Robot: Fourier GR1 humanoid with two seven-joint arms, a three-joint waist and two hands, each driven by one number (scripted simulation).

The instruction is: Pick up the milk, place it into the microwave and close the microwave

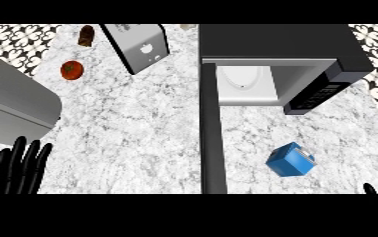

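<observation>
Milk carton (291, 160) sits tilted on the worktop (133, 131), right of the open microwave door (211, 131), just in front of the microwave (280, 66) cavity. My right hand (369, 188) barely shows at lower right; can't tell its fingers. It's nearer, milk up-left of it. Left hand (22, 166) rests far left, fingers straight, holding nothing.

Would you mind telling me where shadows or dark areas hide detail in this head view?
Head view: light is even and the marble counter shows no strong shadows; the microwave top is near-black and featureless, and its open door reads as a dark strip; the blue milk carton is clearly lit.
</observation>
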